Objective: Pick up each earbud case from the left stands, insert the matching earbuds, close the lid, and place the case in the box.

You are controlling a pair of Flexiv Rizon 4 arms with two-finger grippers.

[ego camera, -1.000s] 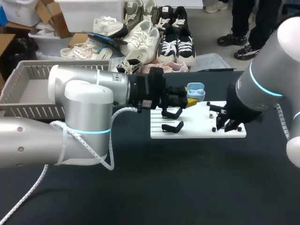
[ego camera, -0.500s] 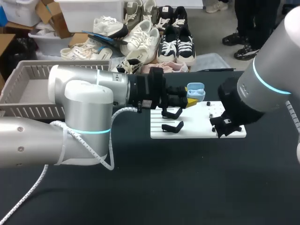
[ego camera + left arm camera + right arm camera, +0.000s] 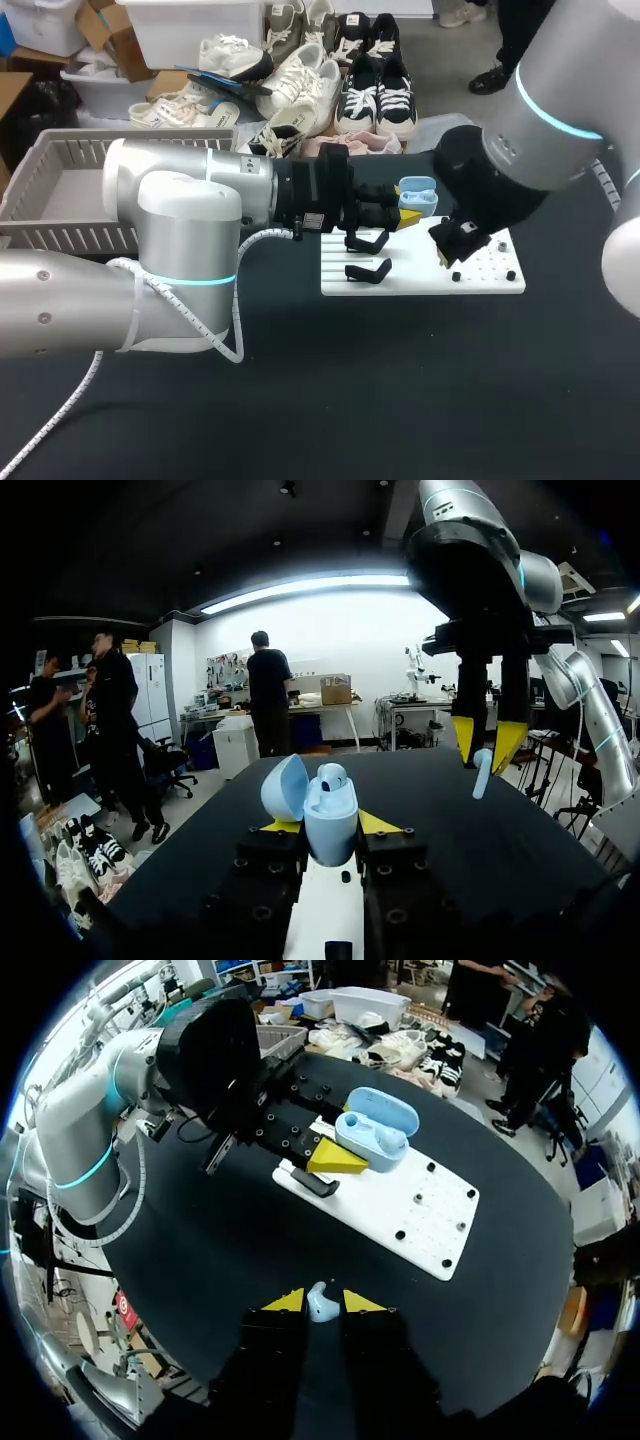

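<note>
My left gripper (image 3: 408,207) is shut on a light blue earbud case (image 3: 417,193), held above the white board's far edge with its lid open. In the left wrist view the case (image 3: 330,818) stands between my fingers with one earbud (image 3: 332,776) seated in it. My right gripper (image 3: 317,1300) is shut on a second light blue earbud (image 3: 320,1306). It hangs above the table, high over the board, with the open case (image 3: 376,1130) ahead of it. From the left wrist that gripper (image 3: 490,742) points down, its earbud (image 3: 482,773) well to the right of the case.
A white board (image 3: 420,277) lies mid-table with two black stands (image 3: 368,268) on its left part and peg holes on its right. A grey slatted basket (image 3: 70,190) sits at the far left. Dark table surface lies in front of the board.
My right arm has swung left and up from the board's right end toward the held case, carrying the earbud. The left arm and case have stayed still.
</note>
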